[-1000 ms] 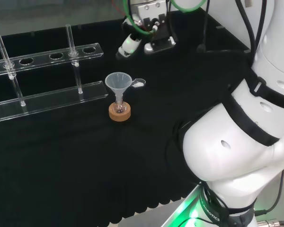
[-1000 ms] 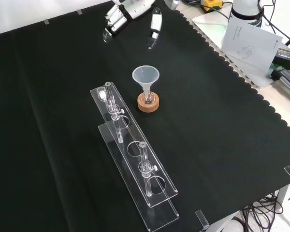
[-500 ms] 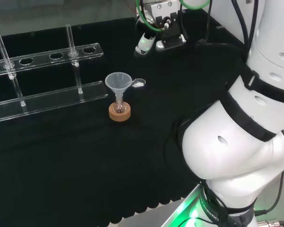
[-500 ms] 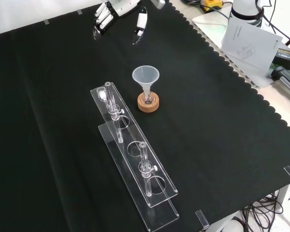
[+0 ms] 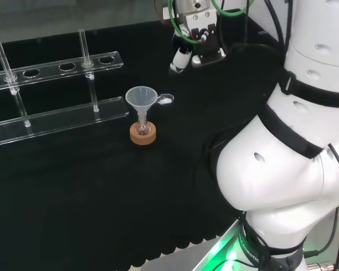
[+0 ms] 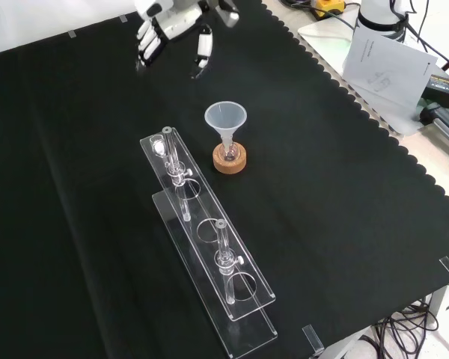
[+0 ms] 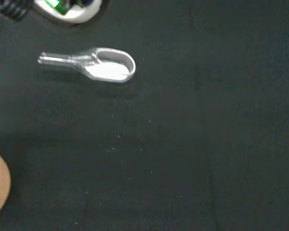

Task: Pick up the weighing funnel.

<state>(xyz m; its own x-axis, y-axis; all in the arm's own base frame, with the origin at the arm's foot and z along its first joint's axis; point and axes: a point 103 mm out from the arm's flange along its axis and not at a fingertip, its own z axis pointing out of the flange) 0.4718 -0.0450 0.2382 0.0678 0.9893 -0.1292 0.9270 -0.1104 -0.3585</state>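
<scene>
The weighing funnel (image 7: 107,67), a small clear scoop with a short stem and white powder in its bowl, lies flat on the black cloth. In the head view the weighing funnel (image 5: 165,99) rests just right of the big funnel (image 5: 140,99). My hand (image 5: 183,56) hangs in the air above and beyond it, apart from it. In the front view the hand (image 6: 168,22) sits near the top edge with its fingers partly bent and the thumb apart from them, holding nothing. A blurred part of the hand (image 7: 62,7) shows at the wrist picture's edge.
The big funnel (image 6: 225,118) stands in a small flask on a cork ring (image 6: 230,159). A clear rack (image 6: 209,254) with two upright tubes lies near the ring; in the head view the rack (image 5: 56,118) is left of the funnel. Papers (image 6: 389,63) lie off the cloth.
The hand has shifted rightward in the head view and leftward in the front view, staying above the cloth. The weighing funnel and the other ware have not moved.
</scene>
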